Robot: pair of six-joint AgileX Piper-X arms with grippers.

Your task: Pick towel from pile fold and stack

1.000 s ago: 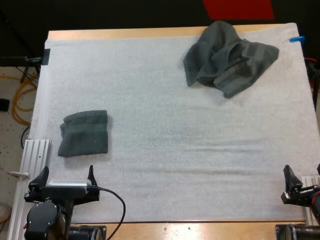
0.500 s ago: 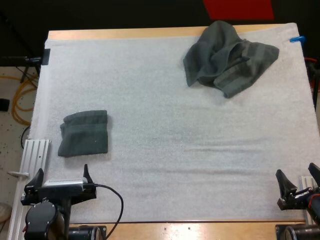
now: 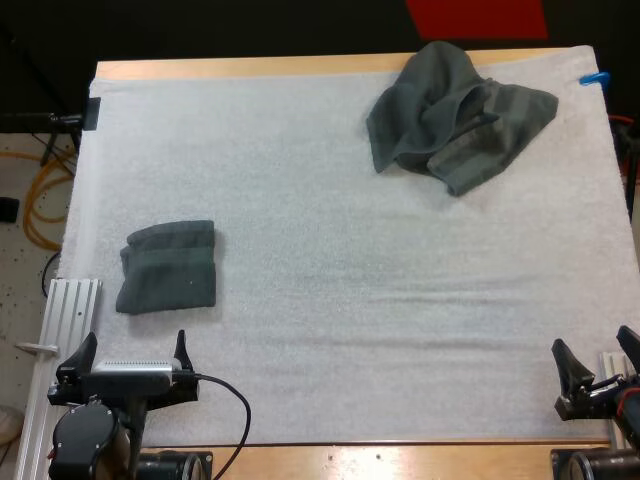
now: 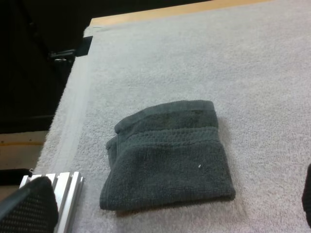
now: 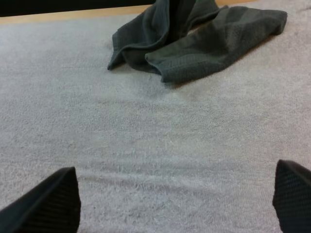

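Crumpled towel (image 3: pixel 455 115): dark grey-green, heaped at the far right of the white mat (image 3: pixel 330 200). Its far fold lies over the mat's far edge, and nothing touches it.

Folded towel (image 3: pixel 167 266): same colour, a flat neat rectangle on the near left part of the mat, well apart from the crumpled one.

Left gripper (image 3: pixel 135 350): high over the mat's near left corner, just on the near side of the folded towel and clear of it. Fingers (image 4: pixel 29 206) spread wide, gripping nothing.

Right gripper (image 3: pixel 595 350): at the mat's near right corner, well apart from the crumpled towel. Fingers (image 5: pixel 48 204) spread wide over bare mat, gripping nothing.

Wooden table (image 3: pixel 250 67) shows as a strip beyond the mat's far edge.
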